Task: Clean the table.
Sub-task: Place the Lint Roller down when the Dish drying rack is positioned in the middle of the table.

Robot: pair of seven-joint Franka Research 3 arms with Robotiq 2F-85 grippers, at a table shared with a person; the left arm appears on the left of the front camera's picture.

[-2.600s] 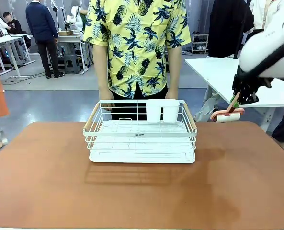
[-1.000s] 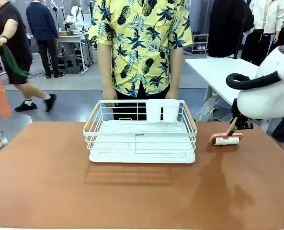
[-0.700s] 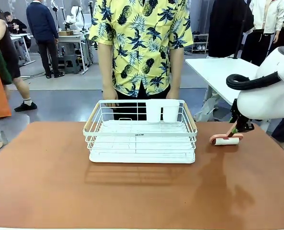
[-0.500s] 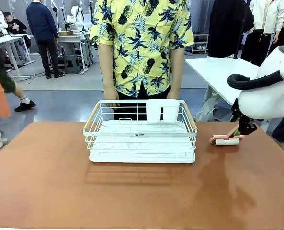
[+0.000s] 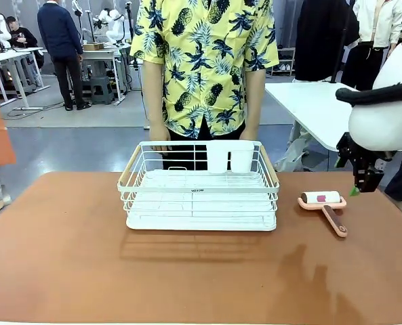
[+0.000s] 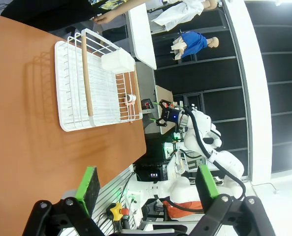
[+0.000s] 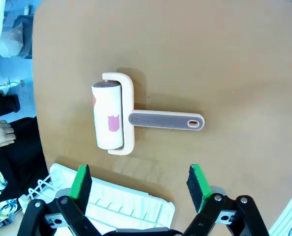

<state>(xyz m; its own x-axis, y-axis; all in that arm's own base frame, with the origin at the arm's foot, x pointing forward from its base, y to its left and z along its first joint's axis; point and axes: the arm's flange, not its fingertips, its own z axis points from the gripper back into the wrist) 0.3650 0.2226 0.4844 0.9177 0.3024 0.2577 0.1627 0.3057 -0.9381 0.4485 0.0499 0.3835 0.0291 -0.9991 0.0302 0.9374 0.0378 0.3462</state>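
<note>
The table (image 5: 85, 257) has a matte reddish-brown top. A lint roller (image 5: 326, 205) with a pink frame and grey-pink handle lies flat on it, right of the white wire rack (image 5: 201, 193). My right gripper (image 5: 362, 181) hangs open above and to the right of the roller, apart from it. In the right wrist view the roller (image 7: 113, 115) lies beyond the open gripper (image 7: 139, 182), with nothing between the green pads (image 7: 81, 181). My left gripper (image 6: 148, 186) is open and empty, off to the side above the table (image 6: 32, 132).
A person in a yellow patterned shirt (image 5: 201, 68) stands at the far edge with hands at the rack; a hand (image 7: 0, 133) shows by the table's edge. A white cup holder (image 5: 229, 156) sits in the rack's back. A white table (image 5: 309, 101) stands at back right.
My right gripper has opened and let go of the roller's handle, then moved to the right. The roller has dropped flat onto the table, handle pointing toward the near side.
</note>
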